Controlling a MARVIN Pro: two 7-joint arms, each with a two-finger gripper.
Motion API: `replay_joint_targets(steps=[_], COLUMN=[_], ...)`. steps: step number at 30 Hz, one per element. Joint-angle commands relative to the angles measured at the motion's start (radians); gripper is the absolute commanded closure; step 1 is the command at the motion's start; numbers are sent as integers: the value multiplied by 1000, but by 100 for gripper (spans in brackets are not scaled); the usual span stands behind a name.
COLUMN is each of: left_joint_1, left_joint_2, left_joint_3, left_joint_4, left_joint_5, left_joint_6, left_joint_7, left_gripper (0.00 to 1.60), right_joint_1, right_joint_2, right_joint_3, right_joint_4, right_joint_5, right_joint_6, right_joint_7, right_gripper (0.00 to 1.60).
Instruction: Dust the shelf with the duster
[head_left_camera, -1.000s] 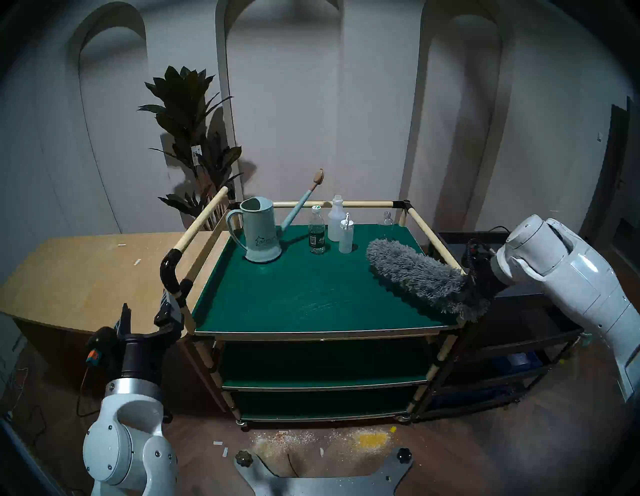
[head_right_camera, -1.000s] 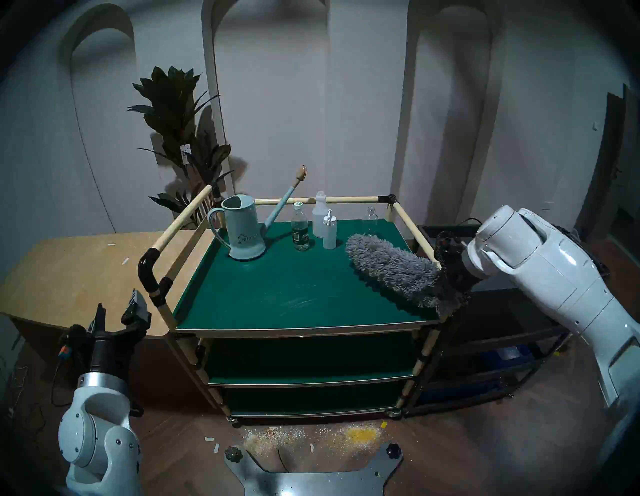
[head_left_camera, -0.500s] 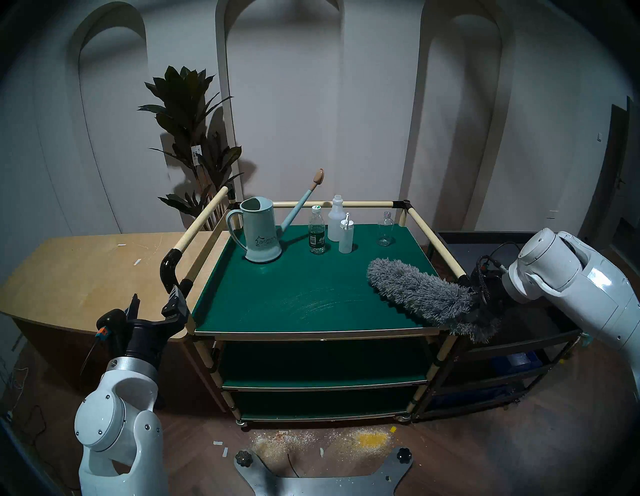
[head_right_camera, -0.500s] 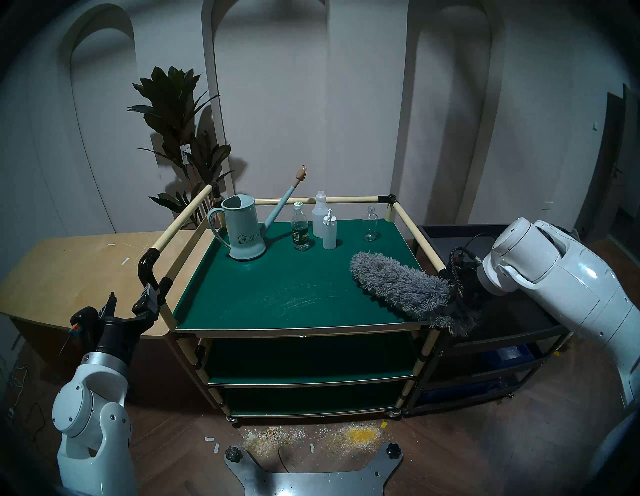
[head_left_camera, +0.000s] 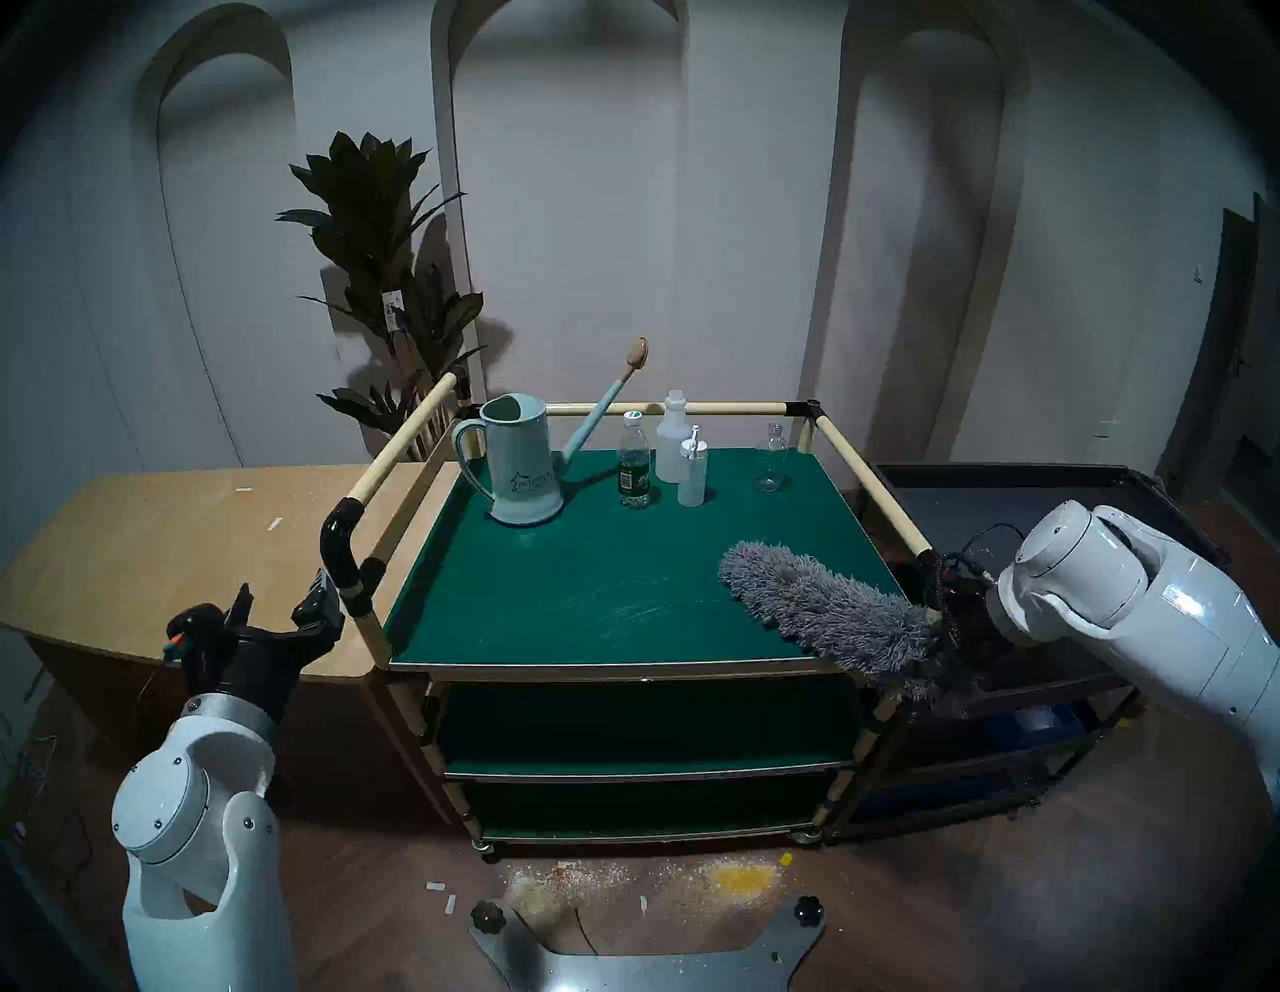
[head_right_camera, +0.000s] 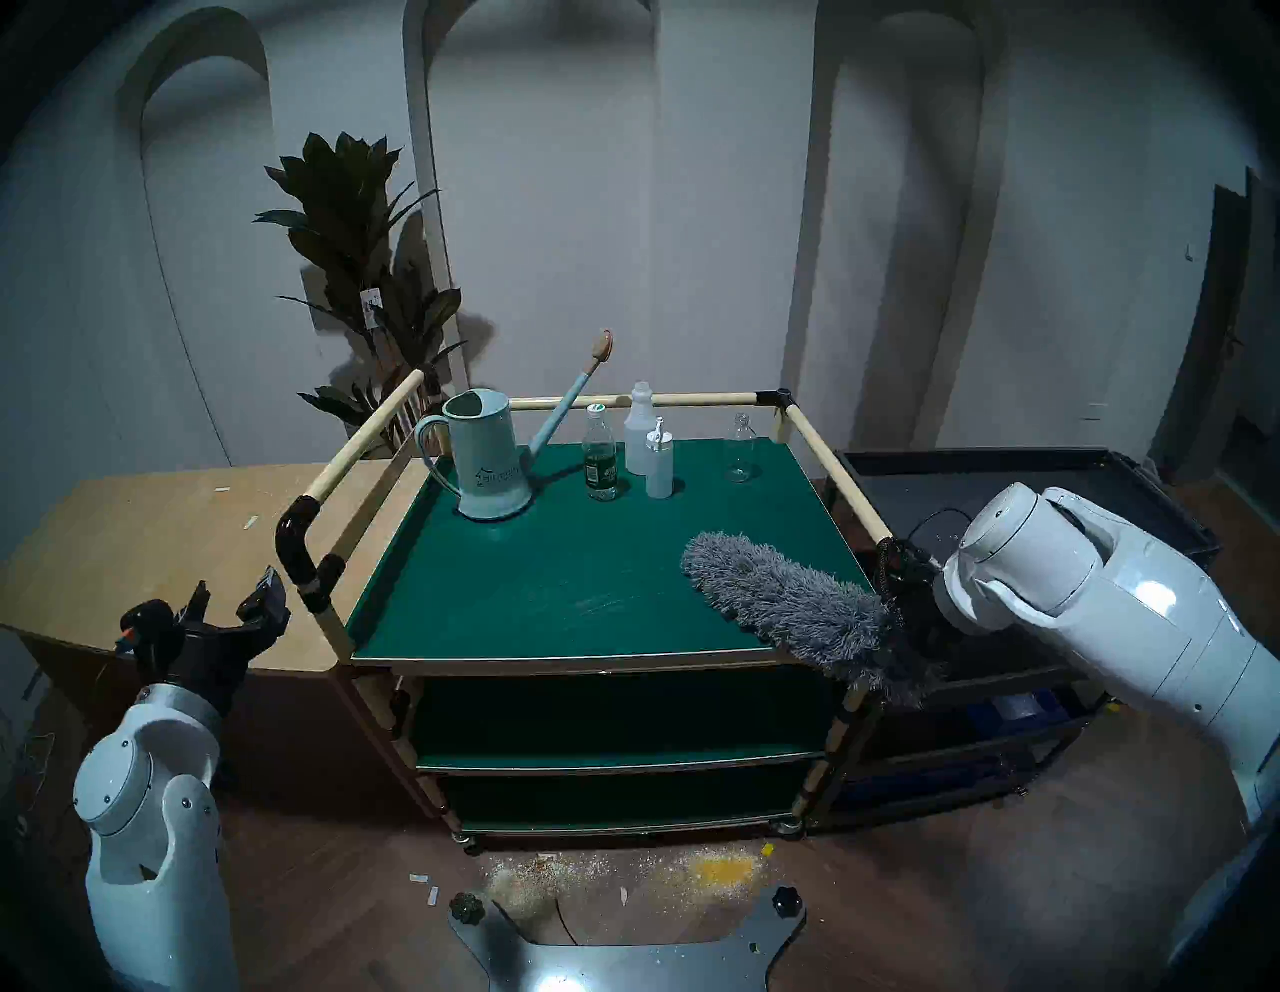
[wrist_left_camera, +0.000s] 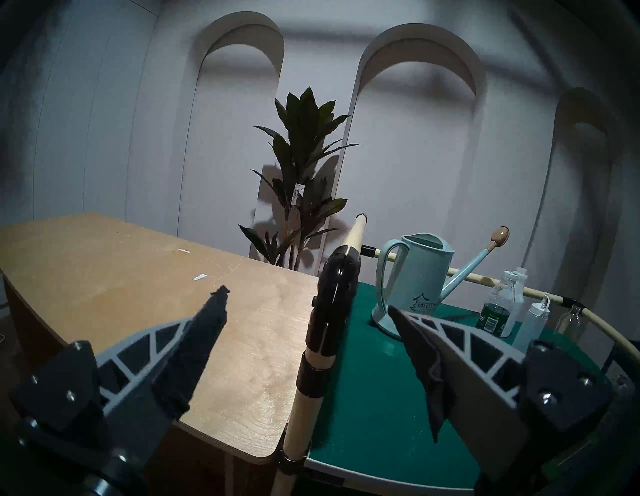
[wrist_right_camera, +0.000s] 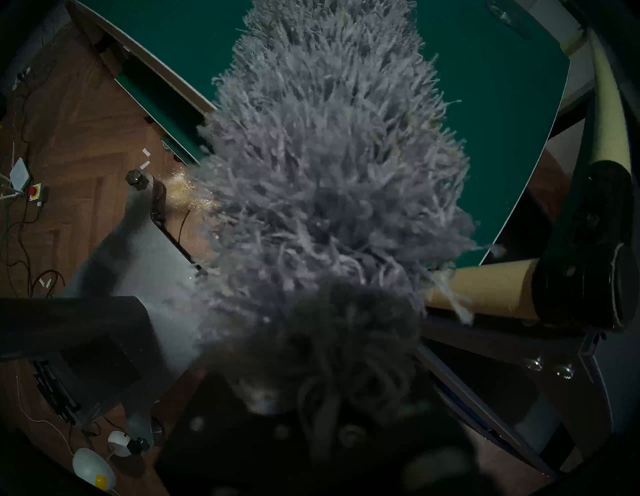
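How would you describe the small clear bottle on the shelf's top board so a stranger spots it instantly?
Find the green-boarded shelf. Along its back rail stand a watering can and bottles. The clear bottle stands alone towards the right corner: empty, capless see-through glass.

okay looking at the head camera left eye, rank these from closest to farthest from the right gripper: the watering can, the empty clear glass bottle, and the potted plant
From the right gripper, which holds the duster:
1. Empty clear glass bottle, far right corner of the shelf.
2. Watering can, far left of the top board.
3. Potted plant, behind the shelf's far left corner, by the wall.
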Motion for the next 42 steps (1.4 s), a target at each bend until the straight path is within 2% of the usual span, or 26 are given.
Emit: replay_joint_targets(steps=[1,6,10,18,24,34,38,42], left_joint_1=[-46,-65,-83,-111,-109,-83,-82,-89], left_joint_2=[41,58,73,103,112,96,91,96], left_joint_3=[-11,-13,-15,-44,-87,-162,-181,-186], left_joint_4=[1,16,28,52,63,61,65,72], left_joint_5=[-15,-29,-41,-68,-91,-131,-148,-162], left_joint_6=[20,46,68,114,152,204,225,244], left_joint_7=[-20,-33,-44,-60,-66,-63,-65,-69], left_gripper=[0,0,0,0,0,0,0,0], right_joint_1=[-35,-61,-86,-111,-122,-98,-96,-120], right_joint_2=[-8,-17,-47,-160,-238,-363,-412,-458], right_joint_3=[41,61,74,109,127,90,107,160], right_joint_4=[-2,17,26,4,-24,-32,-15,-5], right_joint_5=[11,22,34,66,83,109,113,139], right_joint_6=[-2,-2,-2,-4,-35,-103,-92,-15], right_joint_7=[-94,-168,-232,-366,-478,-658,-729,-796], right_gripper=[160,160,160,160,160,160,160,160])
